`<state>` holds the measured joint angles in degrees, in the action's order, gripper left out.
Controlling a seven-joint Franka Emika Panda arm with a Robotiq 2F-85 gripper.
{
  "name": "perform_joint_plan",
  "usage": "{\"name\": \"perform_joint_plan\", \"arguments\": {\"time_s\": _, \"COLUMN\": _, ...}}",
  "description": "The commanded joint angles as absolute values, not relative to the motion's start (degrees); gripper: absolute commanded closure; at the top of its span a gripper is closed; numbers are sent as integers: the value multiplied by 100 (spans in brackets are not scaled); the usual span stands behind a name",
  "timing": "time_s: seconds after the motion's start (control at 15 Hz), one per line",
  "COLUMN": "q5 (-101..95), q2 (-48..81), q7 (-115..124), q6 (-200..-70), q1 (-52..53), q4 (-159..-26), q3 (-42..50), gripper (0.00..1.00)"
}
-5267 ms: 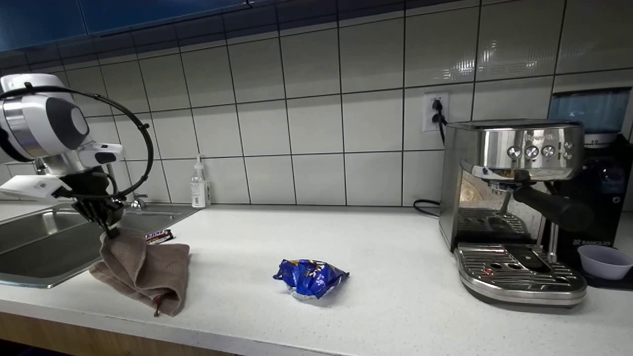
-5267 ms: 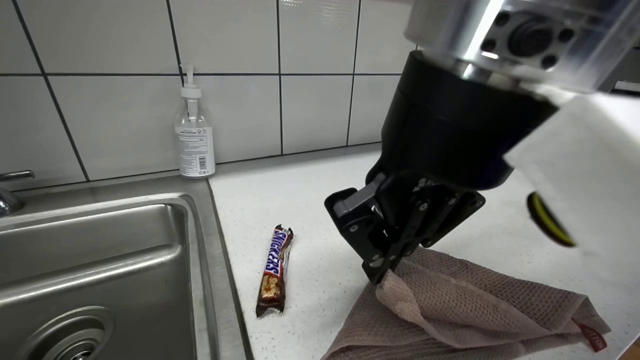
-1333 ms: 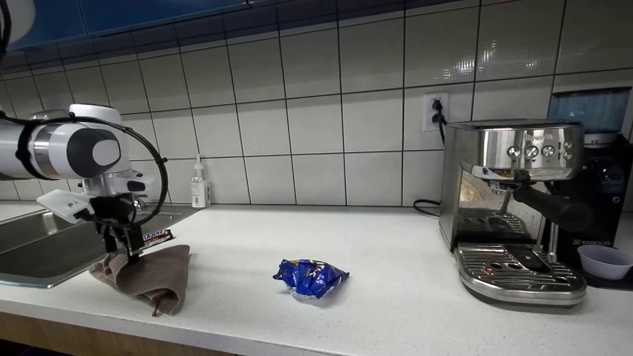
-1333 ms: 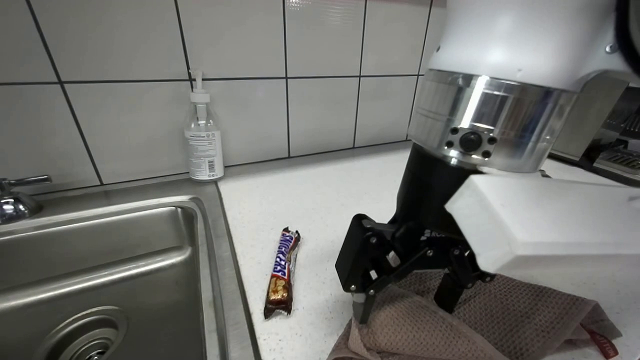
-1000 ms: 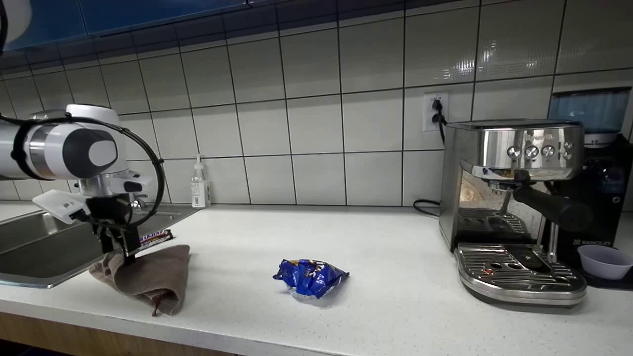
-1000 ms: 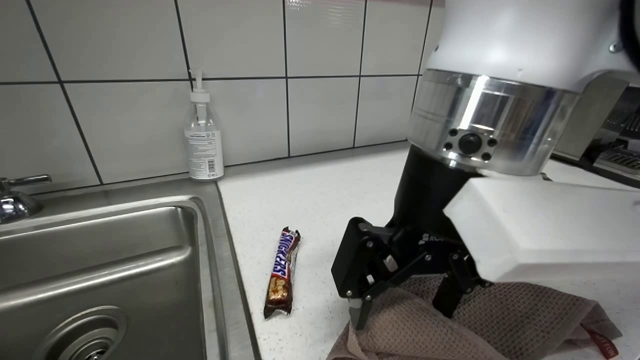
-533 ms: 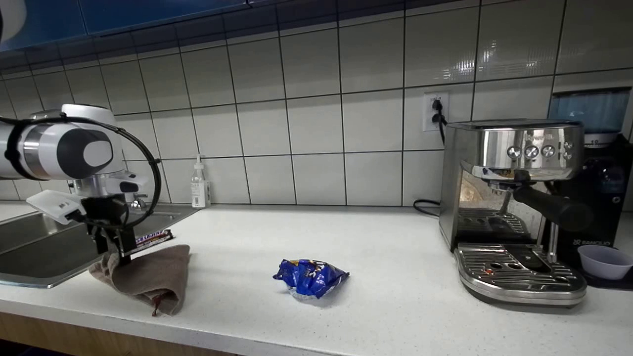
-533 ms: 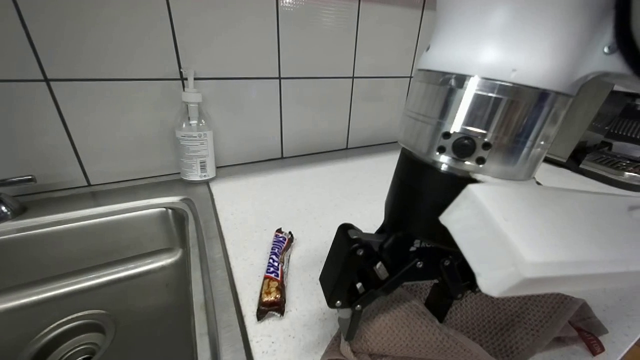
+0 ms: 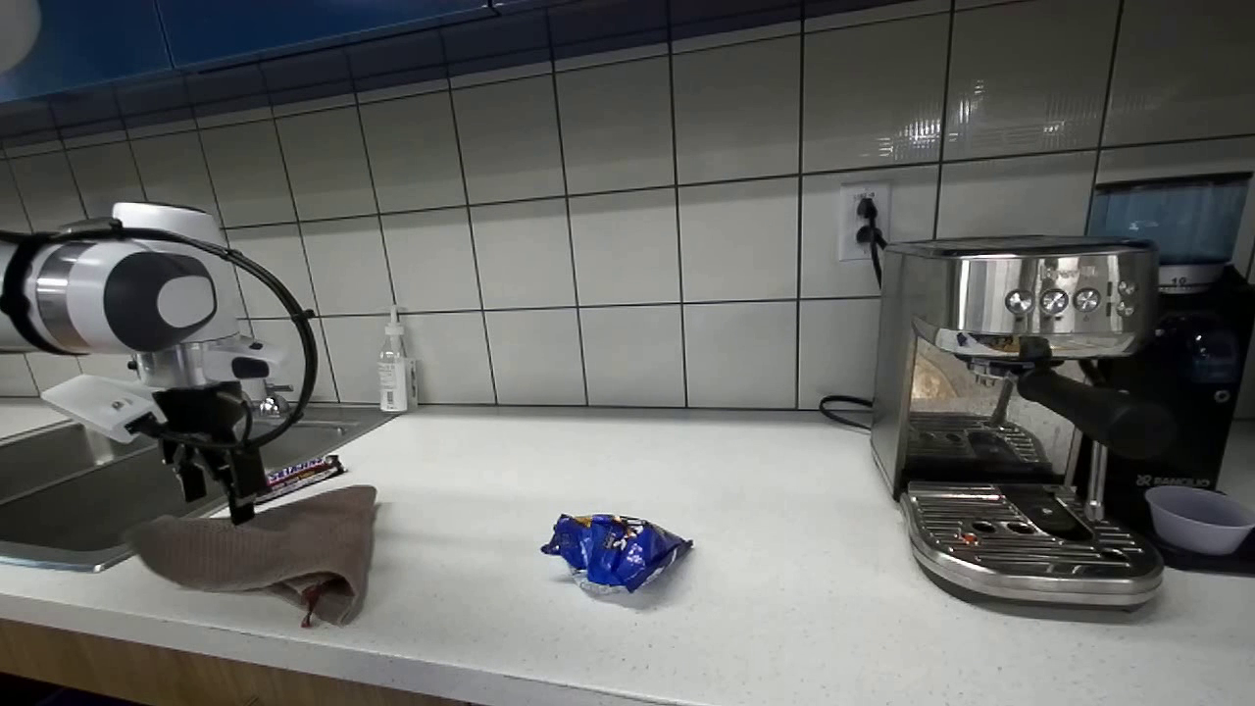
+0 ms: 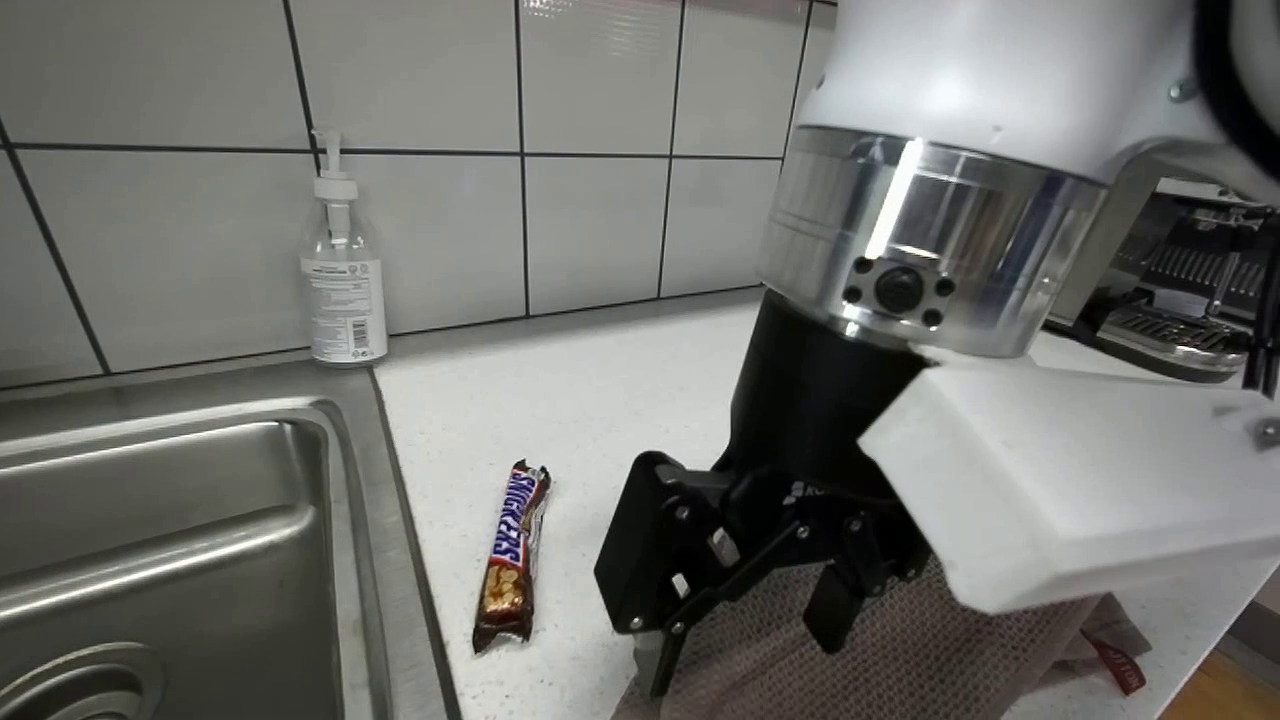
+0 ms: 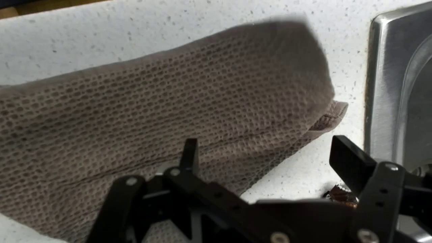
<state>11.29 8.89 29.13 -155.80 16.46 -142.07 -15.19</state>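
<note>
We see the gripper [image 11: 265, 145], jaws wide apart and holding nothing, over the brown cloth [image 11: 162, 101] (whether a tip touches it, we cannot tell). We judge the cloth work partway: one layer covers another, but a lower corner is left poking out. Just beside the gripper lies the Snickers bar [image 10: 511, 560], then the sink [image 10: 240, 580]; away on the gripper's other side, the blue packet [image 9: 616, 551] and, farthest, the coffee machine [image 9: 1020, 328].
</note>
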Motion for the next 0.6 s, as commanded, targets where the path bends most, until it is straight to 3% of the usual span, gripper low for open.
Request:
{"name": "perform_joint_plan", "arguments": {"time_s": 0.0, "q5": 1293, "q2": 639, "q7": 2701, "q6": -15585, "q1": 1718, "q4": -14369, "q3": -1588, "gripper": 0}}
{"name": "perform_joint_plan", "arguments": {"time_s": 0.53, "q5": 1278, "q2": 552, "q7": 2607, "q6": -15569, "q1": 1691, "q4": -14390, "q3": -1566, "gripper": 0}}
